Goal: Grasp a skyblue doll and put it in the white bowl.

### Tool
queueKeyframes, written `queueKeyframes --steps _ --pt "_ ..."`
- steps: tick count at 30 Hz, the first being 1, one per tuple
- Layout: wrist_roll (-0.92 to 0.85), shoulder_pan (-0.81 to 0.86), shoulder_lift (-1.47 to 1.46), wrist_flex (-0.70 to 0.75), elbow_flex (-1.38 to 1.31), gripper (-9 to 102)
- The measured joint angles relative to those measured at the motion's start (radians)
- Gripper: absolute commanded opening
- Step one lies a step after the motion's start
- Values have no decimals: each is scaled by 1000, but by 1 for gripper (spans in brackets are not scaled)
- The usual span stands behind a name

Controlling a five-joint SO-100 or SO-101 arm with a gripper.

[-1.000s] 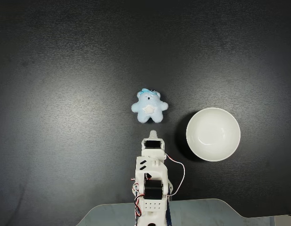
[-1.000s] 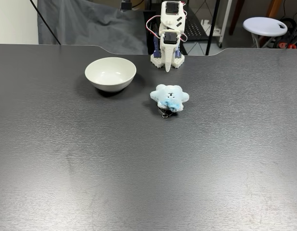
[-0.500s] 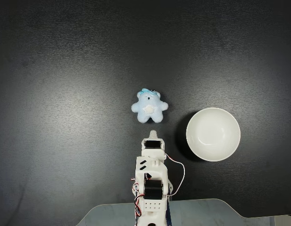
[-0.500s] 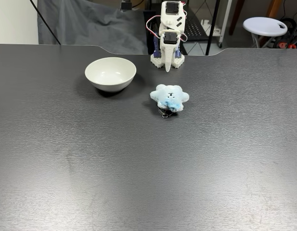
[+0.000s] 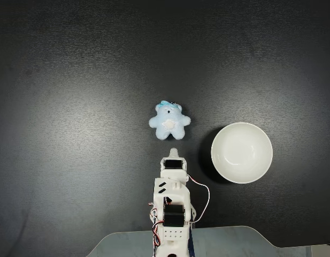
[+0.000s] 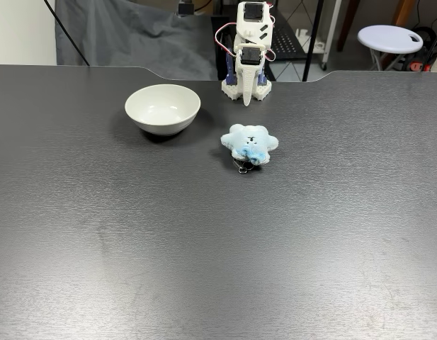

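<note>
Small fluffy pale-blue plush doll [image 5: 169, 121] lies free on the dark tabletop [image 6: 204, 248], beside the glossy round white bowl [image 5: 242, 152]. Folded white claw [image 5: 174, 152] closed, empty, parked clear for approach.

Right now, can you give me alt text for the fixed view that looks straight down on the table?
A pale blue plush toy lies on a dark table, just beyond the folded white robot arm, whose shut fingers point at it. An empty white bowl sits to the toy's lower right.
</note>
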Motion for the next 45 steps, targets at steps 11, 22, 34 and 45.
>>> queueKeyframes --steps 11,22,34,45 --pt "0 0 0 0 0 -1" --pt "0 0 0 0 0 -1" --pt "0 0 0 -244 -126 -1" --pt "0 0 -224 -299 -594 -1"
